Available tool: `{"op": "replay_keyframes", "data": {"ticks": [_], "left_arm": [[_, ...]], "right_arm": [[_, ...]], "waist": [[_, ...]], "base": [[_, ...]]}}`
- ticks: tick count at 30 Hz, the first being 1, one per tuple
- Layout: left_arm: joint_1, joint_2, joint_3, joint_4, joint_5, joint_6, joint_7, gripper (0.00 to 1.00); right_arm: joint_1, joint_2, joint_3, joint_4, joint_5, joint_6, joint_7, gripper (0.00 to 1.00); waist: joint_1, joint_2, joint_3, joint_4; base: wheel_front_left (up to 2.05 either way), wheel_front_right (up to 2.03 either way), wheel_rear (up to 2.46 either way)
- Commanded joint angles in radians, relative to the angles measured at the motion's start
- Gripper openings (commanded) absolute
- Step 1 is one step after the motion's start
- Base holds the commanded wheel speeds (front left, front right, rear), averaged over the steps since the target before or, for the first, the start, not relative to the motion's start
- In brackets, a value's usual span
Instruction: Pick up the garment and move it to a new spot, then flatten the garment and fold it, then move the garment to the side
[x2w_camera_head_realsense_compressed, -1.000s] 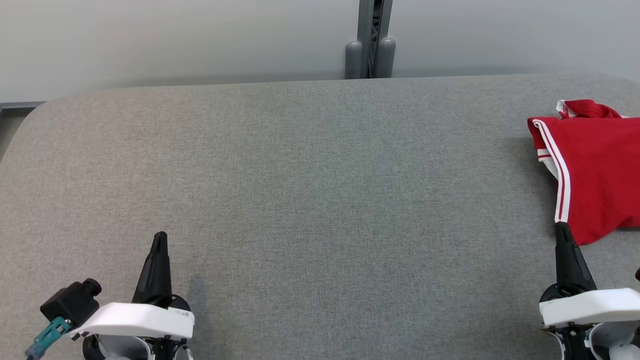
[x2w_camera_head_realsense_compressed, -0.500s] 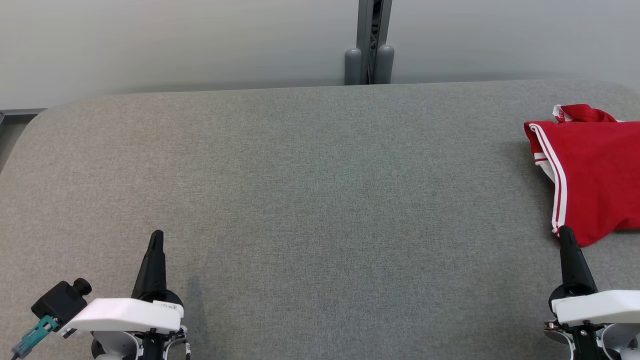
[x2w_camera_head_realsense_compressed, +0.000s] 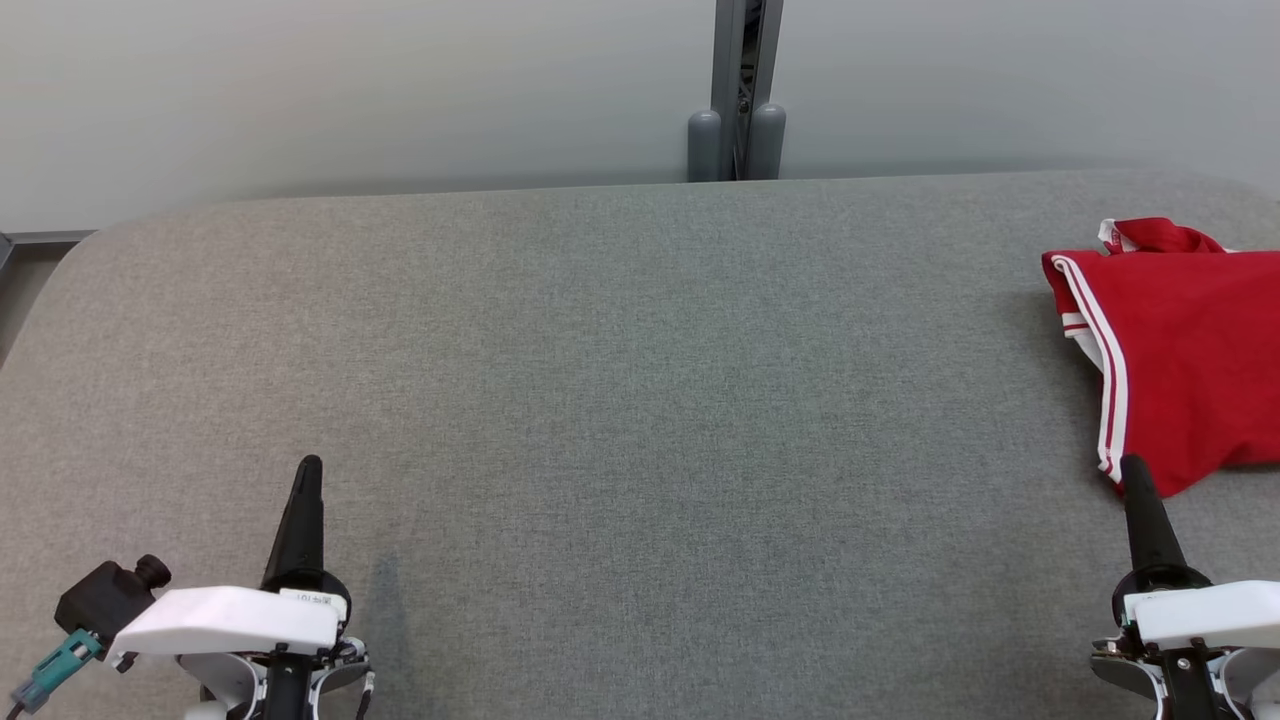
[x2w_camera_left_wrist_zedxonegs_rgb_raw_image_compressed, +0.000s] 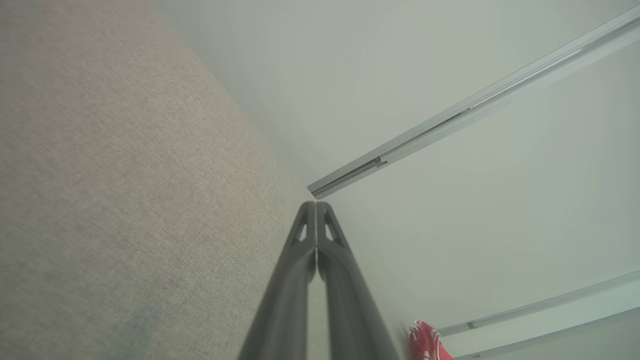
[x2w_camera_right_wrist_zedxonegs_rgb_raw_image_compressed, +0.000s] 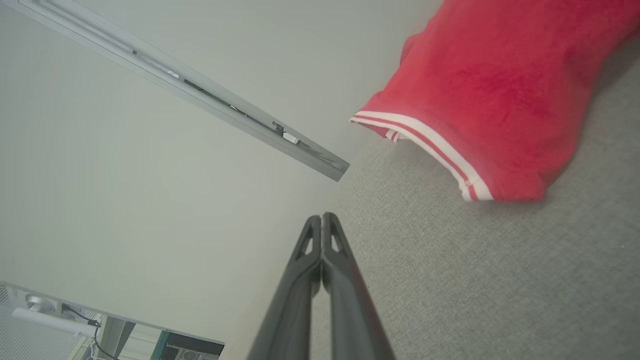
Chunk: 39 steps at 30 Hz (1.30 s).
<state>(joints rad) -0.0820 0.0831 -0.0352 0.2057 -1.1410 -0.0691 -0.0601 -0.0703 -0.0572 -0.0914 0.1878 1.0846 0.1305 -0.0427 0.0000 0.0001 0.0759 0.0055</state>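
Nearest us, left claw (x2w_camera_head_realsense_compressed: 309, 466) and right claw (x2w_camera_head_realsense_compressed: 1133, 464) are both pinched together and empty, low over the grey tabletop (x2w_camera_head_realsense_compressed: 640, 400). Just beyond the right claw, the red garment (x2w_camera_head_realsense_compressed: 1195, 340) lies at the right edge, seemingly set aside.

The head camera sits high and looks forward and down across the worktop (x2w_camera_head_realsense_compressed: 640, 380) to the wall (x2w_camera_head_realsense_compressed: 350, 90) and post (x2w_camera_head_realsense_compressed: 738, 90) behind, from well back; the left end effector (x2w_camera_head_realsense_compressed: 308, 465) and right end effector (x2w_camera_head_realsense_compressed: 1130, 462) rise at its lower corners; the left wrist camera lies low over the worktop, rolled sideways, facing the wall along its fingers (x2w_camera_left_wrist_zedxonegs_rgb_raw_image_compressed: 295, 280), the garment (x2w_camera_left_wrist_zedxonegs_rgb_raw_image_compressed: 427, 342) far off at its bottom edge; the right wrist camera, rolled the other way, looks at the garment from near; all three share wall, post, worktop and garment.
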Motion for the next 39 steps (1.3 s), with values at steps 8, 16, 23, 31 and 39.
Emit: {"op": "replay_keyframes", "data": {"ticks": [8, 16, 23, 31, 39], "left_arm": [[-0.031, 0.012, 0.01, 0.001, -0.1, -0.011, 0.024, 0.0], [-0.038, 0.015, 0.014, 0.008, -0.178, -0.016, 0.042, 0.0], [-0.042, 0.018, 0.017, 0.014, -0.242, -0.019, 0.058, 0.0], [-0.049, 0.02, 0.021, 0.021, -0.311, -0.024, 0.074, 0.0], [-0.057, 0.022, 0.025, 0.027, -0.375, -0.029, 0.09, 0.0]], "right_arm": [[0.007, -0.01, -0.011, -0.011, 0.102, 0.0, 0.024, 0.0], [0.01, -0.011, -0.015, -0.011, 0.182, 0.0, 0.041, 0.0], [0.014, -0.013, -0.017, -0.011, 0.248, 0.0, 0.054, 0.0], [0.017, -0.016, -0.02, -0.01, 0.32, 0.0, 0.069, 0.0], [0.02, -0.017, -0.022, -0.01, 0.388, 0.0, 0.081, 0.0]], "waist": [[0.0, -0.0001, -0.01, -0.001], [0.0, -0.0001, -0.02, -0.001], [0.0, -0.0001, -0.028, -0.002], [0.0, -0.0001, -0.038, -0.003], [0.0, -0.0001, -0.048, -0.004]], "base": [[0.0, 0.0, 0.0], [0.0, 0.0, 0.0], [0.0, 0.0, 0.0], [0.0, 0.0, 0.0], [0.0, 0.0, 0.0]]}}
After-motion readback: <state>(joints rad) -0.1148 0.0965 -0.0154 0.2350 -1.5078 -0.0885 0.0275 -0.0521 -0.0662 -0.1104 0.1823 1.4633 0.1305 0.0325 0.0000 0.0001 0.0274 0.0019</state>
